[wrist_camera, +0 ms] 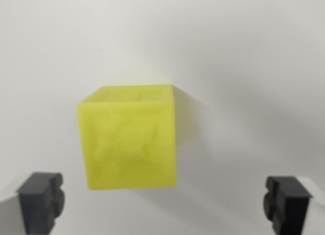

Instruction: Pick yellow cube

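Observation:
A yellow cube (129, 138) with a raised pattern on its near face sits on a white surface in the middle of the wrist view, slightly blurred. My gripper (163, 202) is open, its two black fingertips (40, 199) showing at the bottom corners, one at the wrist view's left and one at the wrist view's right. The cube lies just beyond the fingertips, nearer the left one, and touches neither. Nothing is between the fingers.
The white surface (244, 67) fills the whole view around the cube. A soft shadow falls to the cube's right.

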{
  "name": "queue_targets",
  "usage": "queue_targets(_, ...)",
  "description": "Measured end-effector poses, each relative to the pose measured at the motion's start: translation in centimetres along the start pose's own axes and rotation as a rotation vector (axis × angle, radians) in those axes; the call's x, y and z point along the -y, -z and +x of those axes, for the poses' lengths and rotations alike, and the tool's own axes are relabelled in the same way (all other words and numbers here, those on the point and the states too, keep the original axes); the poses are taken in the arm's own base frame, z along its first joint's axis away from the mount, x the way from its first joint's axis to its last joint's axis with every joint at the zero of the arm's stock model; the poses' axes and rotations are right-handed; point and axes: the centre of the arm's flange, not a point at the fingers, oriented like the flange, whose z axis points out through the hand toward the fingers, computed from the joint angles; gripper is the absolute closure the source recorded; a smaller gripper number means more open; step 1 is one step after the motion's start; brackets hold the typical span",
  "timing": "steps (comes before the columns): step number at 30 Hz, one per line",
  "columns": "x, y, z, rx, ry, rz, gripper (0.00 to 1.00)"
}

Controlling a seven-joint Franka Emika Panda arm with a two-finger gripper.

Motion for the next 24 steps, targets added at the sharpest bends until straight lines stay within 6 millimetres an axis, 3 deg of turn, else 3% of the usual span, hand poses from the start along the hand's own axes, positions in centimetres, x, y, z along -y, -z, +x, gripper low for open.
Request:
queue_targets(12,0.6,-2.9,-2.0,-0.009,0.09,0.004,0.0)
queue_targets(24,0.6,-5.9,-2.2,-0.01,0.098,0.005,0.0)
